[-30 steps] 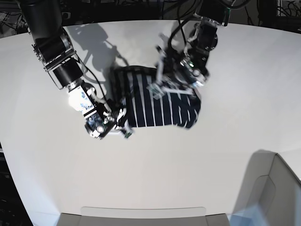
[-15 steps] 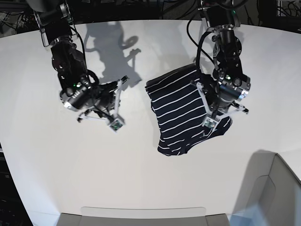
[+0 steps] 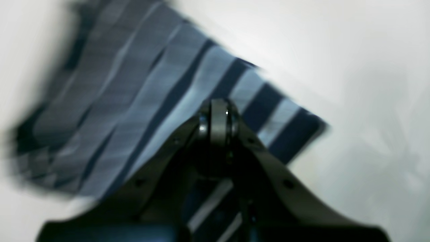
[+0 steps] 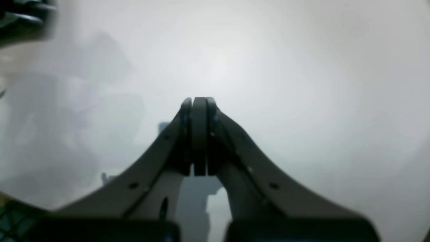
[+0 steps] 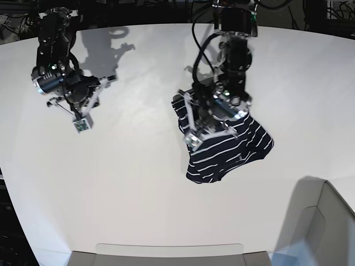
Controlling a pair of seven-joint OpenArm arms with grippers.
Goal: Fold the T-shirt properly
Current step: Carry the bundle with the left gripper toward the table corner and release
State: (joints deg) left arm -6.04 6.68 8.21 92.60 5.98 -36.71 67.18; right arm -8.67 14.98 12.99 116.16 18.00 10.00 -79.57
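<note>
Folded dark navy pinstriped fabric T-shirt (image 5: pixel 227 152) lying right of centre on the white table (image 5: pixel 138 183)
Left gripper (image 5: pixel 192 140) hangs clenched over it, gripping nothing visible; right gripper (image 5: pixel 81 125) clenched, empty, well apart

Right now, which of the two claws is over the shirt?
The left claw, on the right in the base view; its wrist camera is filled with the striped shirt. The right claw hangs shut over bare table.

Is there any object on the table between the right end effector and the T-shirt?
Nothing visible. Only bare white table lies between the right end effector and the T-shirt.
</note>
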